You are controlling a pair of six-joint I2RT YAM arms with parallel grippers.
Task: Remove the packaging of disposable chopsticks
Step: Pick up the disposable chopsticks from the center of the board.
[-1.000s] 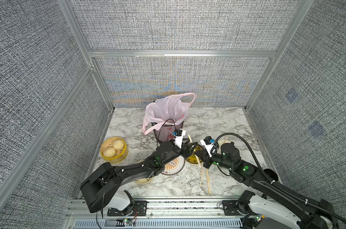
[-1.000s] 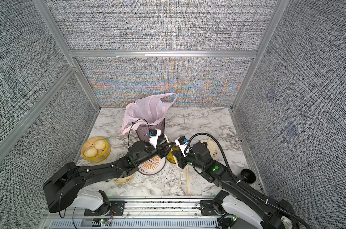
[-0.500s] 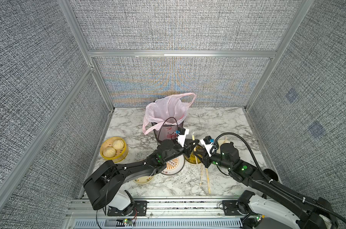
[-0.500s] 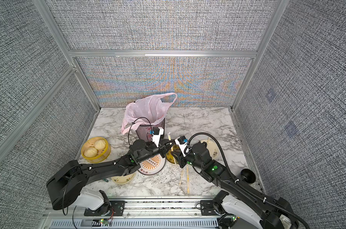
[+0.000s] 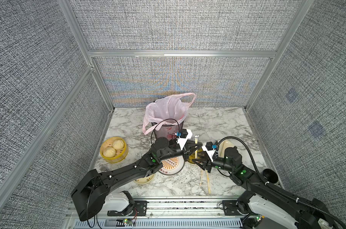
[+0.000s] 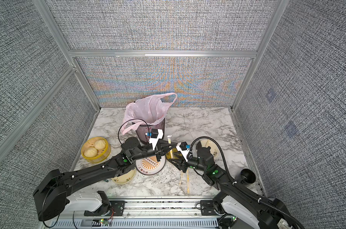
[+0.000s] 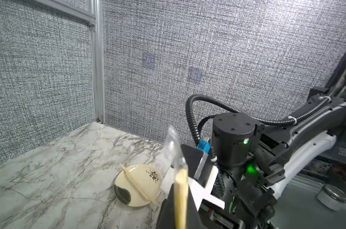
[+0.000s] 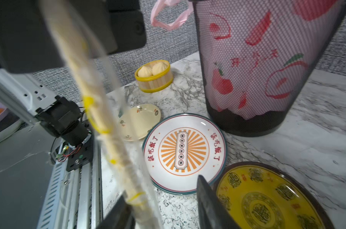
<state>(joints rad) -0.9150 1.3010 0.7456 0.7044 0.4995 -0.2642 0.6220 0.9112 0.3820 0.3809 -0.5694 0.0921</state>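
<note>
the left gripper (image 5: 196,147) is clamped on a pair of disposable chopsticks (image 7: 181,190), upright inside clear packaging (image 7: 172,142) and lifted near the yellow dish (image 8: 267,198). the right gripper (image 8: 162,188) has its jaws apart, with the packaging beside one finger. the white plate (image 8: 188,123) reads "该吃饭了" in red on both sides. the red print on the pink bag (image 5: 168,111) in the mesh bin (image 8: 257,123) is unreadable.

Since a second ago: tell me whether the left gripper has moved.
Yes. The left gripper has shifted slightly rightward, away from the mesh bin, with the wrapped chopsticks in its grip.
</note>
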